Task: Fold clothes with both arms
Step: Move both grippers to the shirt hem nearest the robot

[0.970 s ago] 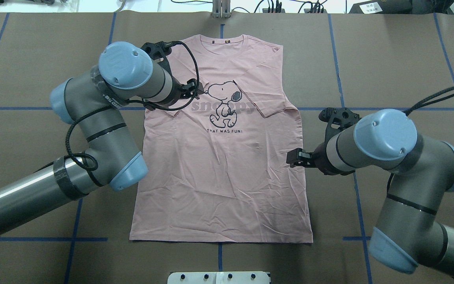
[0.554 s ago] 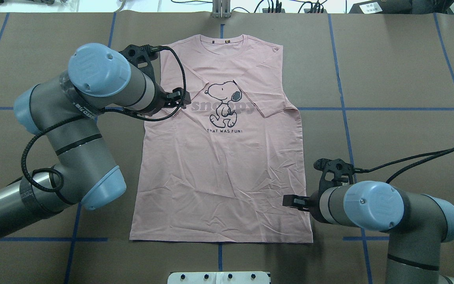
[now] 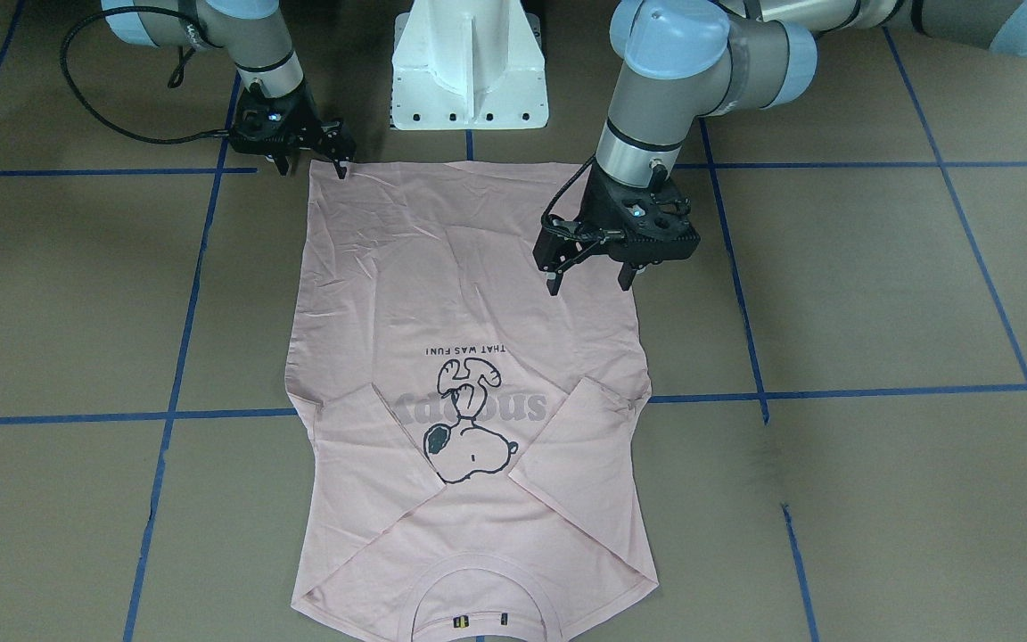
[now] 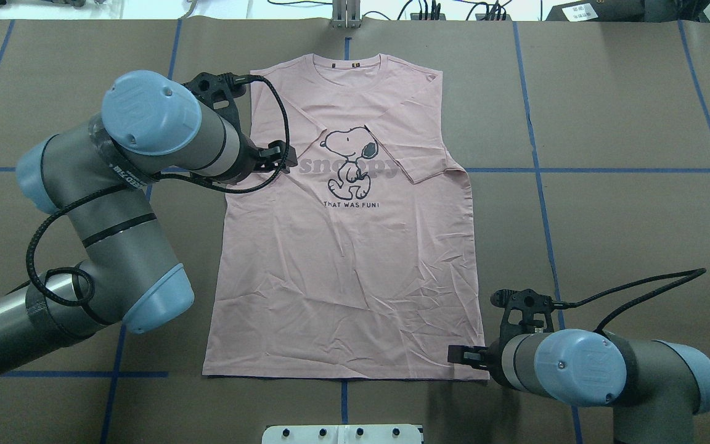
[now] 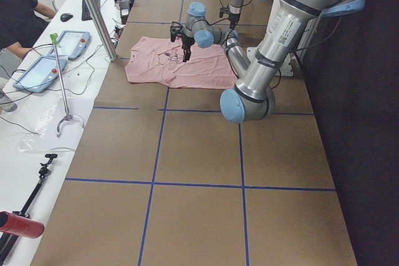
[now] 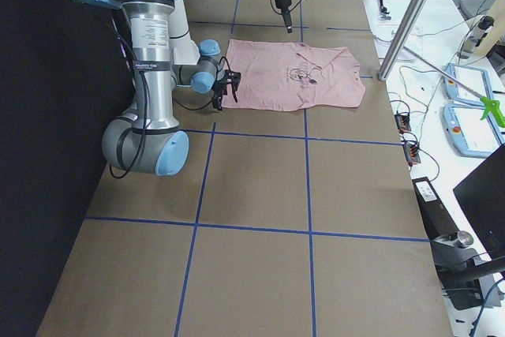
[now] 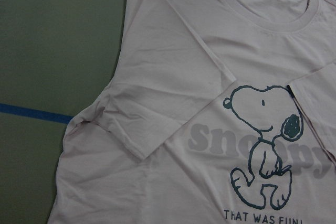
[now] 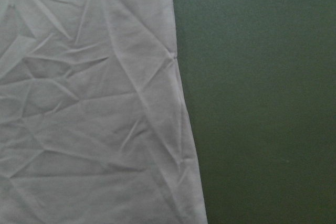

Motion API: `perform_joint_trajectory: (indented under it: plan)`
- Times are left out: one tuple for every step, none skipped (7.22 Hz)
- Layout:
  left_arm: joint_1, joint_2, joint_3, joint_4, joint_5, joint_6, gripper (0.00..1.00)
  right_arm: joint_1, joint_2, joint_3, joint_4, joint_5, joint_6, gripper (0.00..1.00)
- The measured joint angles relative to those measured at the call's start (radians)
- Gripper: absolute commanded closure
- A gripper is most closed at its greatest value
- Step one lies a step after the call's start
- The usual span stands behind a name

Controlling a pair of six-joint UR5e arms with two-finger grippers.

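Observation:
The pale pink T-shirt [image 4: 342, 265] lies flat, print up, collar at the far side, both sleeves folded in over the chest. It also shows in the front view [image 3: 469, 267], the left wrist view [image 7: 173, 77] and the right wrist view [image 8: 79, 103]. My left gripper [image 4: 286, 158] is open and empty, hovering over the folded left sleeve beside the Snoopy print; in the front view [image 3: 589, 272] its jaws are spread. My right gripper [image 4: 461, 356] is open and empty, just above the shirt's near right hem corner, as the front view [image 3: 313, 165] shows.
The white pedestal base [image 3: 469, 71] stands at the near table edge by the hem. Blue tape lines [image 4: 540, 169] cross the brown table cover. An upright metal post [image 6: 414, 21] and a side bench with tablets [image 5: 47, 66] lie beyond the collar end.
My right gripper has moved along the shirt's right edge from mid-body down to the hem corner. My left gripper has drawn back left, still over the folded sleeve.

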Motion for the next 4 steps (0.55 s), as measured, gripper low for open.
perform_joint_trajectory:
  plan:
    - [0.000, -0.002, -0.002, 0.000, -0.001, 0.000, 0.00, -0.005, 0.001, -0.003, 0.000, 0.005, 0.000, 0.03]
    - [0.001, -0.003, -0.006, 0.000, -0.001, 0.000, 0.00, -0.007, 0.003, -0.006, 0.000, 0.009, 0.000, 0.14]
    - [0.001, -0.004, -0.009, 0.000, -0.001, 0.000, 0.00, -0.008, 0.007, -0.008, 0.000, 0.013, -0.001, 0.29]
    - [0.001, -0.003, -0.010, -0.001, -0.001, 0.000, 0.00, -0.008, 0.009, -0.009, 0.000, 0.019, -0.001, 0.50]
